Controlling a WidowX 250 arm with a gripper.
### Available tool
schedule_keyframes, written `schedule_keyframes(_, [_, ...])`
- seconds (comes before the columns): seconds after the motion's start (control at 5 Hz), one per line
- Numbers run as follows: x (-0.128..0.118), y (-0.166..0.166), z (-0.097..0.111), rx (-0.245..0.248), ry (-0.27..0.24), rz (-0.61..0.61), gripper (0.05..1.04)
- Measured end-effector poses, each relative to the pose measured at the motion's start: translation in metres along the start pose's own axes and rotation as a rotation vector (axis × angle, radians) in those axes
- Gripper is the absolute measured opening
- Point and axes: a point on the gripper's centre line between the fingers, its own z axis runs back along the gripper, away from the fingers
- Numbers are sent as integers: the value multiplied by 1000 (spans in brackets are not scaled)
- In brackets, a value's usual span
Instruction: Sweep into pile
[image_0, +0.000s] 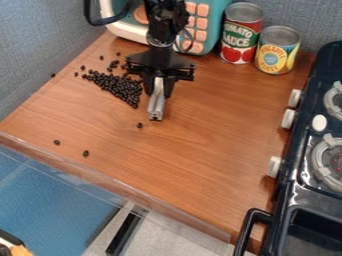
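The black toy stove (281, 187) with its handle stands at lower right. At upper centre, the gripper (159, 90) has its fingers closed on a slim grey tool (156, 106), just beside black beans (122, 89) bunched at upper left; a few lie apart, left of centre.

Counter (214, 135): smooth wood, satin sheen. Cans (245, 12): metal; labels (239, 37), paper. Stove (300, 142): glossy. Wall (33, 40): rough, clothlike.

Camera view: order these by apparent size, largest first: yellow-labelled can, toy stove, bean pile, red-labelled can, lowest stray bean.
1. Toy stove, even cut off by the frame
2. Red-labelled can
3. Yellow-labelled can and bean pile: too close to rank, as the pile's outline is ragged
4. Lowest stray bean
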Motion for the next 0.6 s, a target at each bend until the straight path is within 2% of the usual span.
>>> schedule_keyframes(0.6, [1, 20, -4, 15, 13, 94, 335])
